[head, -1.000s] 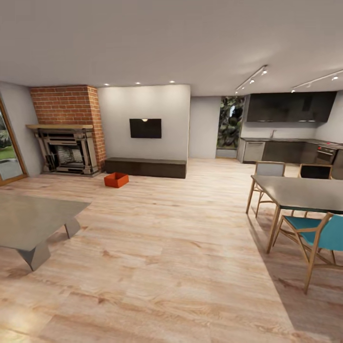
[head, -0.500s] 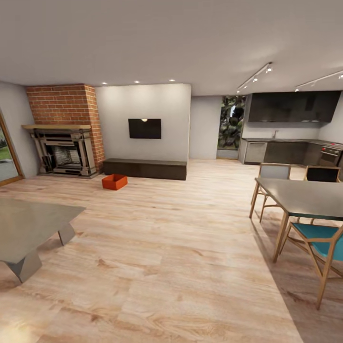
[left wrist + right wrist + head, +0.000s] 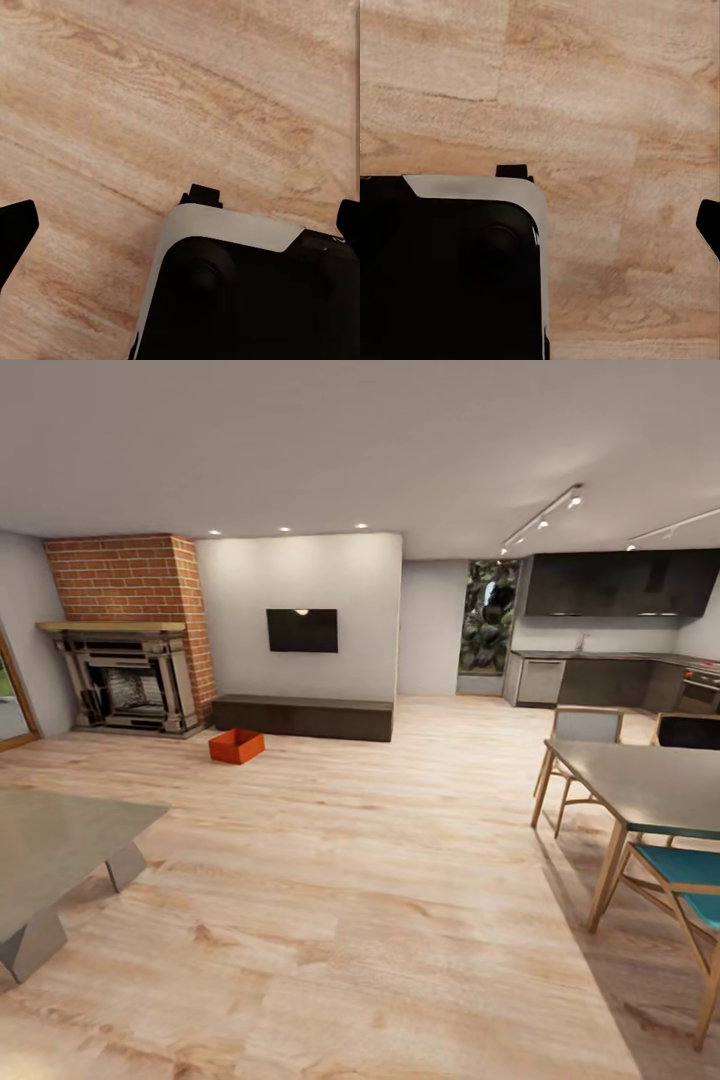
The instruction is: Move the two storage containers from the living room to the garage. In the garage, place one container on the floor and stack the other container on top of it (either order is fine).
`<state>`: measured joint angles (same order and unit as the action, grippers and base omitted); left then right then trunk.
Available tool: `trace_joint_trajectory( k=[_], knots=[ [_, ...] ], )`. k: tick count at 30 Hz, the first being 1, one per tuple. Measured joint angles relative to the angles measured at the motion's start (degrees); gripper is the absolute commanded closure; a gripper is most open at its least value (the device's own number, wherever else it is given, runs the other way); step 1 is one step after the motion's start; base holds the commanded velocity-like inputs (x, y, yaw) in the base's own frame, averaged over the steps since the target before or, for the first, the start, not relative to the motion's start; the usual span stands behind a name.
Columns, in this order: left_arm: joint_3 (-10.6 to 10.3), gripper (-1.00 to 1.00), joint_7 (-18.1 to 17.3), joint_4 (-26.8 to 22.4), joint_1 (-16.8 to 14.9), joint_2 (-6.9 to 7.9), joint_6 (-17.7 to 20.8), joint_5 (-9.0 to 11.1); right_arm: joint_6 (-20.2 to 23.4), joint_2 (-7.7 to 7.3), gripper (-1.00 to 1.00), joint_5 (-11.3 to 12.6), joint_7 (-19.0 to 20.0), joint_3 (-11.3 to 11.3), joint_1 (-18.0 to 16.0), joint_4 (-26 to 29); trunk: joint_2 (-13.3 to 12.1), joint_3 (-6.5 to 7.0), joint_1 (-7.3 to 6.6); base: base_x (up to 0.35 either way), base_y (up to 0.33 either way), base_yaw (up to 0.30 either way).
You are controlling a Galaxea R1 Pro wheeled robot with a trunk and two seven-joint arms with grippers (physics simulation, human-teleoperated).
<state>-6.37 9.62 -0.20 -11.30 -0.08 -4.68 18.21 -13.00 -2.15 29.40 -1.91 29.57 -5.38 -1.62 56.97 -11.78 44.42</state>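
Seen from the head, left to right: one grey low table (image 3: 50,845) at the near left; one brick fireplace (image 3: 125,640) on the far wall; one container (image 3: 237,746) on the wood floor (image 3: 340,880), just in front of the left end of one long dark bench (image 3: 305,716). Only one container counted here. Orange-red, rectangular, open on top, plain flat walls, sitting upright and turned a little askew to the bench. One black TV (image 3: 302,630) on the white wall above the bench. Farther right, one dark kitchen (image 3: 610,645) at the back, then one dining table (image 3: 650,785) with three chairs, the nearest a teal chair (image 3: 680,890).

Left wrist: left gripper (image 3: 184,232) with dark fingertips (image 3: 16,229) at opposite picture edges, spread wide, nothing between but floor and robot body. Right wrist: right gripper, one fingertip (image 3: 710,225) showing at the edge; spread or closed, cannot tell.
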Motion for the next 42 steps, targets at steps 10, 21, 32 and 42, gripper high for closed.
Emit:
trace_joint_trajectory(
  k=[10, 21, 32, 42],
  knots=[
    [0.0, -1.0, 0.0, 0.0, 0.0, 0.0, 0.0, 0.0, 0.0, 0.01, -1.0, -0.02, 0.0, 0.0, 0.0, -0.02, 0.0, 0.0, 0.0, 0.323, 0.0, 0.0],
    [0.0, -1.0, 0.0, 0.0, 0.0, 0.0, 0.0, 0.0, 0.0, -0.04, -1.0, 0.0, 0.0, 0.0, 0.0, -0.01, 0.0, 0.0, 0.0, 0.323, 0.0, 0.0],
    [0.0, -1.0, 0.0, 0.0, 0.0, 0.0, 0.0, 0.01, 0.0, -0.03, -1.0, 0.0, 0.0, -0.01, 0.0, 0.0, 0.0, 0.0, 0.0, 0.323, 0.0, 0.0],
    [0.0, -1.0, 0.0, 0.01, 0.0, 0.0, 0.0, 0.0, 0.0, -0.01, -1.0, 0.0, 0.0, 0.0, 0.0, -0.01, 0.0, 0.0, 0.0, 0.323, 0.0, 0.0]
  ],
)
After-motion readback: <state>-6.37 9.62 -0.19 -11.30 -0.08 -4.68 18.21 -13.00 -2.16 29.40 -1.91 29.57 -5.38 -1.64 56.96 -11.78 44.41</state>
